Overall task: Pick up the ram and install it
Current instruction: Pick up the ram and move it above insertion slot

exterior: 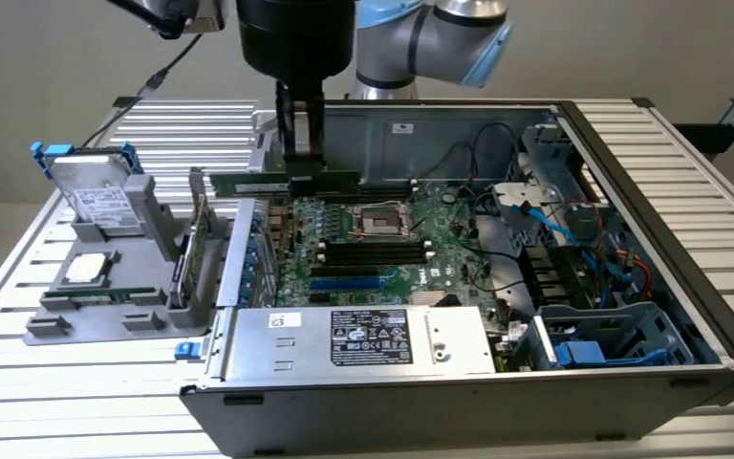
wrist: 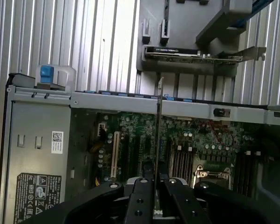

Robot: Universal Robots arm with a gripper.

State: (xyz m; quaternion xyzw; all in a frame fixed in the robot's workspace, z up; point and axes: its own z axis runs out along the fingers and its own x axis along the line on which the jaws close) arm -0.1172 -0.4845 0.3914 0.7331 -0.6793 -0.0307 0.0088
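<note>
While the hand [exterior: 301, 170] clenches the ram [exterior: 246, 182] at its middle, the green stick hangs level, long edge down, over the motherboard [exterior: 399, 273] inside the open computer case [exterior: 673, 182]. It is not seated in the black memory slots [exterior: 374, 253]. From the wrist view the ram appears edge-on, a thin line running out from between the fingers [wrist: 140, 196]. Beside the case, at the exterior view's left, a grey holder [exterior: 87, 316] sits on the slatted worktop [exterior: 35, 402].
</note>
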